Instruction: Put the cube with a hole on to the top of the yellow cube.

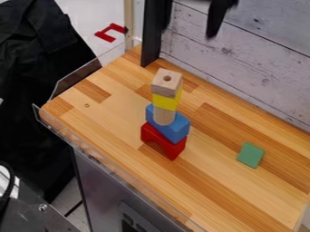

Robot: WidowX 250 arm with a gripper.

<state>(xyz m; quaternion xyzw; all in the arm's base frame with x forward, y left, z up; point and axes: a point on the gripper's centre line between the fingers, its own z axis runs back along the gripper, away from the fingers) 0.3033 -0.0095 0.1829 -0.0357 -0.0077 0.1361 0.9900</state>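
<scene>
The holed cube (167, 82) already sits on top of the yellow cube (165, 100), hole facing up, so the placing looks done. What is left, I judge, is only to keep the gripper (218, 18) away from the stack. It is at the top edge, in front of the pale plank wall (254, 59), apart from the cube; I cannot tell whether its jaws are open or closed.

Beneath the yellow cube come a wooden cylinder (164, 116), a blue block (174, 128) and, on the counter (115, 122), a red arch (163, 141). The tower is tall and narrow at the cylinder, so a sideways brush could well topple it. Behind it, a black post (152, 34) rises near the counter's back edge, a thing to steer around. A green block (250, 155) lies well apart to the right, out of the way.
</scene>
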